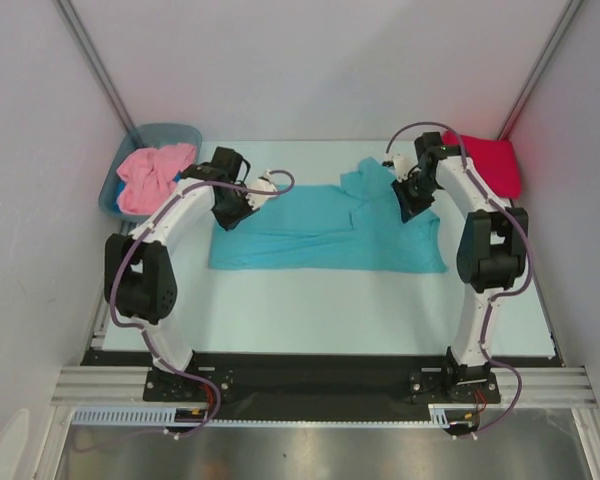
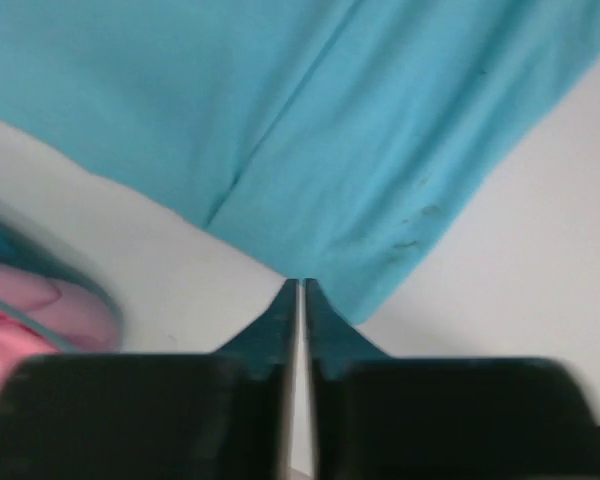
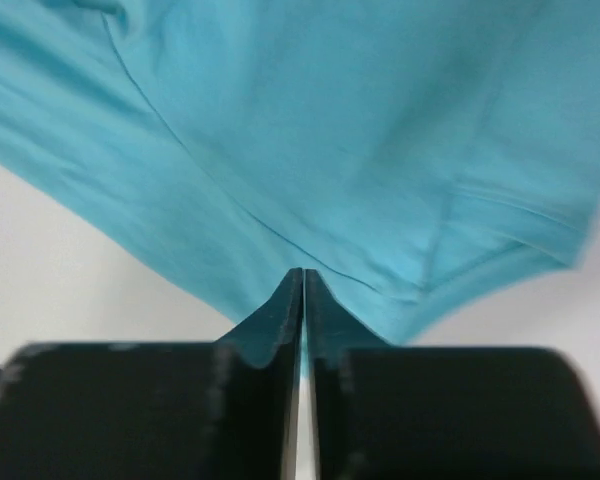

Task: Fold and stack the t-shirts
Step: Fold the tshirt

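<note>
Turquoise t-shirt [image 1: 320, 235] — across pale table [image 1: 310, 310]

Bright, even light comes from overhead, leaving only faint shadows on the pale tabletop [image 1: 310, 300]. Up close, the dark fingers [image 2: 130, 420] blur badly; the turquoise shirt [image 2: 360, 130] looks soft, the pink shirt [image 2: 20, 330] smeared.

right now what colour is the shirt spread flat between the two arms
The shirt is turquoise, a plain solid colour; it shows best in the top view.
</note>
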`<state>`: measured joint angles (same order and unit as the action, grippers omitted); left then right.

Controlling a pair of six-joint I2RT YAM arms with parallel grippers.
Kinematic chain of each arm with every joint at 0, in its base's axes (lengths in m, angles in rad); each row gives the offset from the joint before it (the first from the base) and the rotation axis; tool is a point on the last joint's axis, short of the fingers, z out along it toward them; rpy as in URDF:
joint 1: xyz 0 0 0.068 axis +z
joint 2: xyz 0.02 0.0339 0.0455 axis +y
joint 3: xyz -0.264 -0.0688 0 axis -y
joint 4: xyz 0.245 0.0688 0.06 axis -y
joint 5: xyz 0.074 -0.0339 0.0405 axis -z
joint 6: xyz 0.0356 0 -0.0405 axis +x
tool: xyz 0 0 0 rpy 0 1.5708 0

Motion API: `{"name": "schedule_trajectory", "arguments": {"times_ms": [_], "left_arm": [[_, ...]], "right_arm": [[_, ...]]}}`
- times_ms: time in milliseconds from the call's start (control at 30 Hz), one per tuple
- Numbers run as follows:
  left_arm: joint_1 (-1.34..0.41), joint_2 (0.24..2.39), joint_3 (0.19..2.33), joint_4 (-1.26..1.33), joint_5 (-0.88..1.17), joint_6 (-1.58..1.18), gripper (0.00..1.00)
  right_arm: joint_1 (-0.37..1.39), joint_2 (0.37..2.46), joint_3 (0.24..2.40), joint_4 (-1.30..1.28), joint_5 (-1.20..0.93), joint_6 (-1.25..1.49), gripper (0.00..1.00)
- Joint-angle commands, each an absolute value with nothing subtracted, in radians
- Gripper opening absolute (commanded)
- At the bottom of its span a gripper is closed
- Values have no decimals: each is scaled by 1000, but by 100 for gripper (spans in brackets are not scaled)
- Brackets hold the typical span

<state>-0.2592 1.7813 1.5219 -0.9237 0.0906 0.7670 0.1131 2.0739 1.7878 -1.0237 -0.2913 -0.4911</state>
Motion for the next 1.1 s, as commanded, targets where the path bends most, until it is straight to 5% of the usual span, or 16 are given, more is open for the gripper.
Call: {"name": "schedule_trajectory", "arguments": {"times_ms": [0,400,1067], "left_arm": [[-273,1732,1485,-905,113,891,0],[-261,1885,1578,-997,244,736,0],[-261,1997,1559,-1109,167,867,0]], "right_arm": [[107,1930,1743,-971,-226,-519,0],[123,1896,1526,-902,-199,-471,0],[127,2016,1523,-887,-114,-472,0]]}}
